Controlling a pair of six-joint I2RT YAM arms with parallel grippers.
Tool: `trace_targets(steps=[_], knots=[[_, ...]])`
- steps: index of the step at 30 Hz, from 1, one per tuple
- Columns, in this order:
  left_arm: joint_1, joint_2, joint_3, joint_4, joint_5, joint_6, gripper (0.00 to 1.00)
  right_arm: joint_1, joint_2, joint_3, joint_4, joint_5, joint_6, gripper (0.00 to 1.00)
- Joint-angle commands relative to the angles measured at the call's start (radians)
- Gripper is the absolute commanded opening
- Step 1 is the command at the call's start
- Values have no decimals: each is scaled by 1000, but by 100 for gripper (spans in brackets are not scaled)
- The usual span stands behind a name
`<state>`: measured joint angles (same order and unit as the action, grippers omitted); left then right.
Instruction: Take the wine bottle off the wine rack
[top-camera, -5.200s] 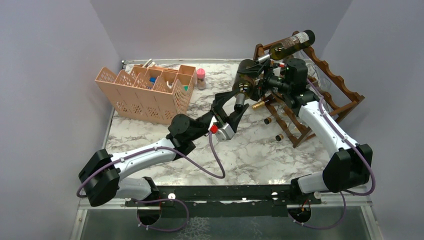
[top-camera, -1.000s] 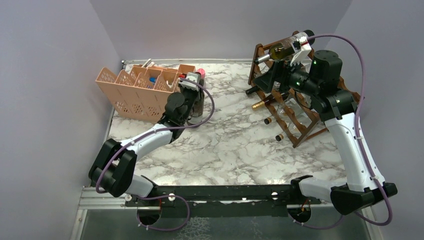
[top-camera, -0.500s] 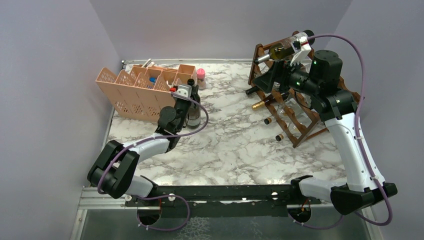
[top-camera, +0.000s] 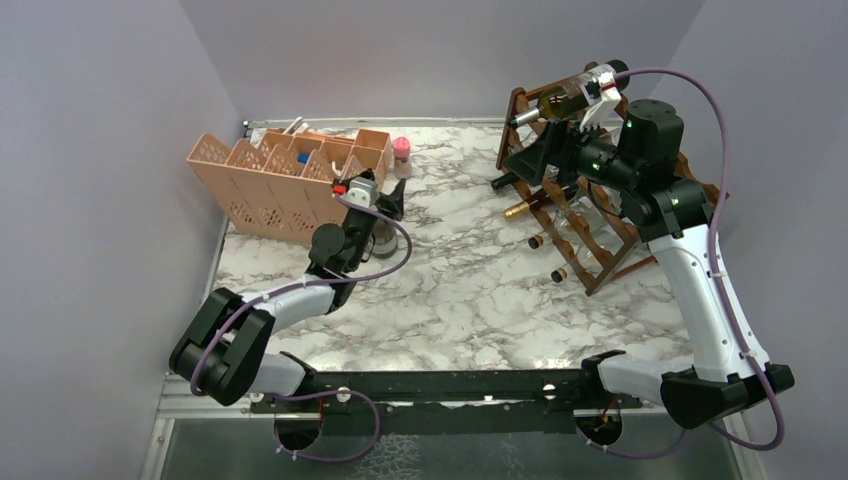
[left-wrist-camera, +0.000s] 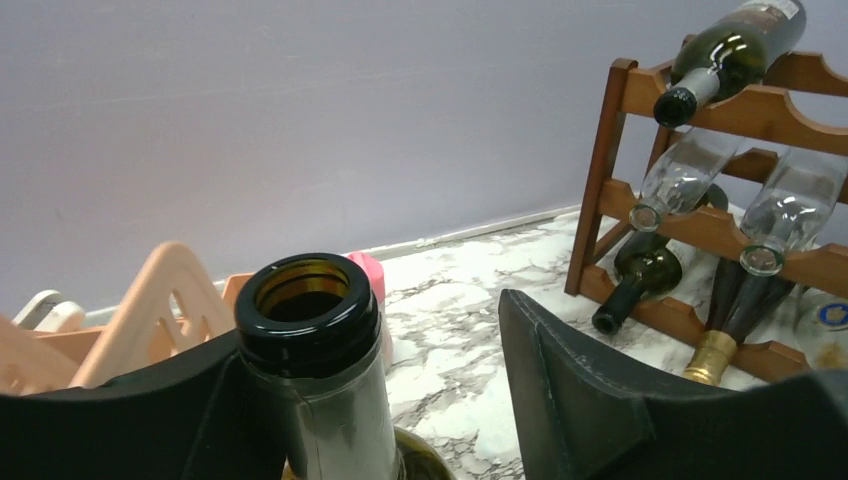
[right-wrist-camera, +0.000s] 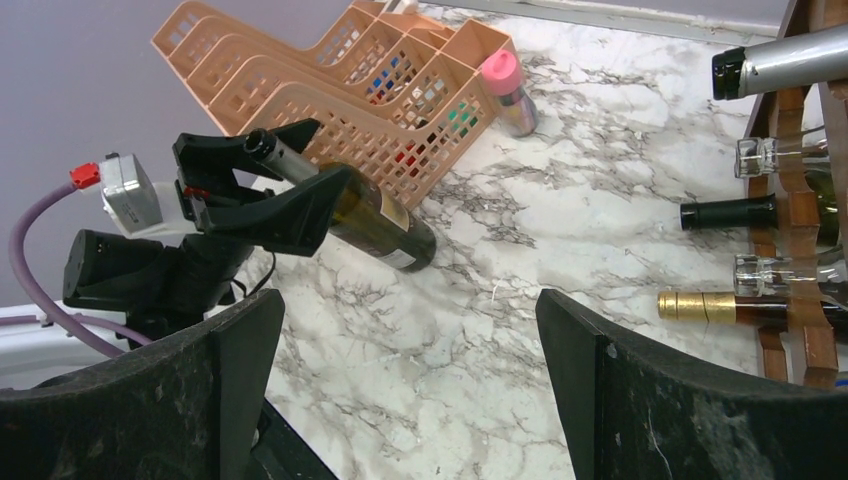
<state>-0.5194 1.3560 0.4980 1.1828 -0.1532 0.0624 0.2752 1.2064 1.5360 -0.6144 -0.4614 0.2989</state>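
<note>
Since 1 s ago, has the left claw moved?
Yes. The left claw has drawn back toward its own arm's base, away from the pink-capped bottle it was beside.

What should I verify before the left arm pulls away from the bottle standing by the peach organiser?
1. The wine bottle is off the wine rack, base on the table: ok.
2. The left gripper has its jaws open around the neck: ok.
3. Neck free of both fingers: cannot tell; it sits close against one.
4. Bottle clear of the peach organiser: cannot tell.
5. The right gripper is open and empty: ok.
</note>
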Motion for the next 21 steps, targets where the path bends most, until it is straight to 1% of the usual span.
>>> trace_targets(steps=[1,2,3,11,16,21], knots=[[12,-55,-5,-25,-5,-23,95,1,4,-11,36,-20,7,100],[12,-64,0,-47,-1,-30,99,1,5,-12,36,-20,7,100],[12,-76,3,-67,7,-37,99,1,6,-13,36,-18,5,100],[11,-209,27,-231,87,-127,99,1,21,-22,45,-7,-2,100],[12,-297,95,-386,203,-145,99,1,46,-17,48,-9,3,100],[12,-385,192,-545,255,-125,99,1,71,-9,48,-14,10,100]])
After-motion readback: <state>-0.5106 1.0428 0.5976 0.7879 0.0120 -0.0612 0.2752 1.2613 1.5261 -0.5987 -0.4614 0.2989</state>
